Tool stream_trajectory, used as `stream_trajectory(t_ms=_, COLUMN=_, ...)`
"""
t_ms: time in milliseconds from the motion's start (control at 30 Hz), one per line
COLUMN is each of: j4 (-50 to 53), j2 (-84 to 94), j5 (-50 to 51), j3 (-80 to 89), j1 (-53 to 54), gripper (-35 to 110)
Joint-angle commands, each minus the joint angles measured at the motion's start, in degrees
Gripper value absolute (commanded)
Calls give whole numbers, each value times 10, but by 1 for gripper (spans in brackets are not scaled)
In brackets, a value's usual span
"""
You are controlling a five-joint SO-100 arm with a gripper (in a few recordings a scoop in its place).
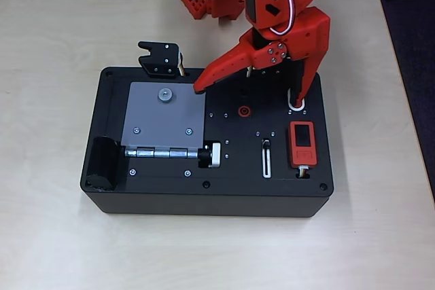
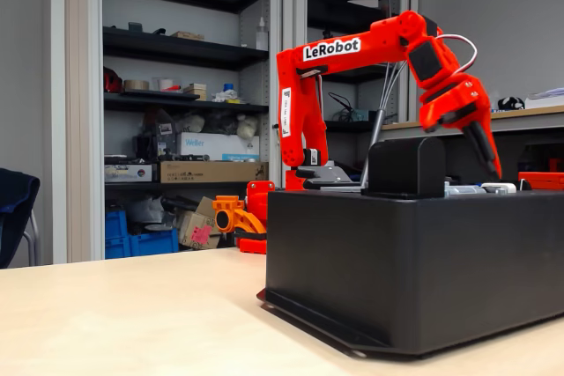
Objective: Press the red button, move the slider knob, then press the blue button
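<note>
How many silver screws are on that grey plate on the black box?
3 small screws show on the grey plate: one at its left edge, one near its lower right, and a larger silver fastener near the top. The red gripper may hide others.

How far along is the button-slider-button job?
Done: nothing I can confirm. In hand: the open red two-finger gripper has one finger down at the white oval surround, covering the buttons; which one, I cannot tell. Left: the tiny dark slider knob sits at its white-outlined slot's upper end in the overhead view, then the blue button.
</note>
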Motion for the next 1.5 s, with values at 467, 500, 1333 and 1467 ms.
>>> stream_trajectory(t_ms=467, j4=-23, j2=19, j5=16, j3=23, j1=-13, gripper=78)
stream_trajectory(t_ms=500, j4=-23, j2=21, j5=16, j3=24, j1=-13, gripper=78)
stream_trajectory(t_ms=1333, j4=-33, j2=53, j5=31, j3=59, j1=-25, gripper=77)
stream_trajectory(t_ms=1467, j4=-40, j2=58, j5=33, j3=71, j1=-24, gripper=77)
